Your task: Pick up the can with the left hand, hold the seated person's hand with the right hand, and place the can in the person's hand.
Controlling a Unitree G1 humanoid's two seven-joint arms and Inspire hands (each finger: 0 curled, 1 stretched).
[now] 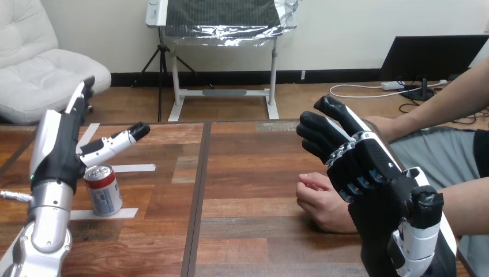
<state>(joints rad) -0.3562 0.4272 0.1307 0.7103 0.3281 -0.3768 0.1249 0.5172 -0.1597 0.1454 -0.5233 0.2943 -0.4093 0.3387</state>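
A red, white and blue can (104, 190) stands upright on the wooden table (242, 173) at the left. My left hand (56, 151) is raised just behind and left of it, open, with its thumb stretched out over the can's top and not touching it. My right hand (369, 173) hovers at the right, open, its fingers reaching up and to the left. The person's hand (319, 199) rests on the table as a loose fist, just left of my right palm and partly hidden behind it. I cannot tell whether they touch.
Strips of white tape (134, 168) lie on the table around the can. The person's other hand (382, 124) and forearm come in from the right behind my right hand's fingers. A dark seam (199, 190) runs down the table's middle.
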